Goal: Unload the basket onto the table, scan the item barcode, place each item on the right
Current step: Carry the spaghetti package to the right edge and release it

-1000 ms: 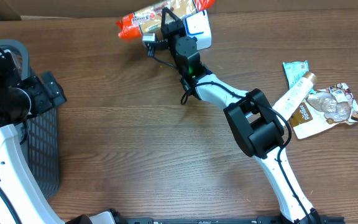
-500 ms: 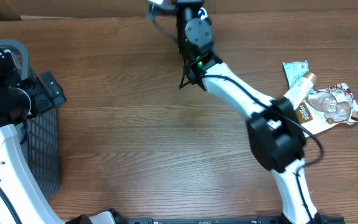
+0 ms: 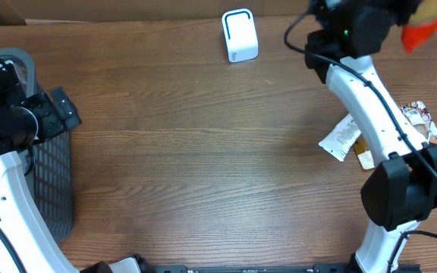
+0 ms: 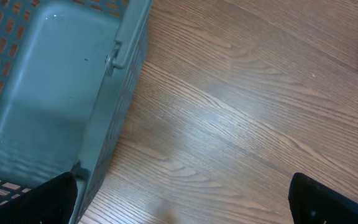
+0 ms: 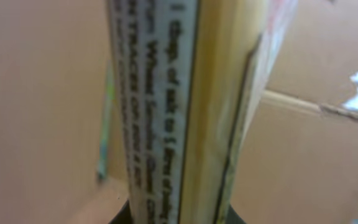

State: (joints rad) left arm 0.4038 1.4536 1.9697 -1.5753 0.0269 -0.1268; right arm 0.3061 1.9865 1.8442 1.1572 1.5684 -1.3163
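Upper right, the right gripper [image 3: 397, 9] clamps an orange packet [image 3: 423, 30]; far left, the left gripper [image 4: 185, 208] gapes near a grey basket [image 4: 42, 93].

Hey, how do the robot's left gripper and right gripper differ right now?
The left gripper is wide open and empty, while the right gripper is shut on an orange-red packet. The left gripper hangs by the grey basket on the left side of the table, and the right gripper reaches to the far right corner. Both are two-finger grippers.
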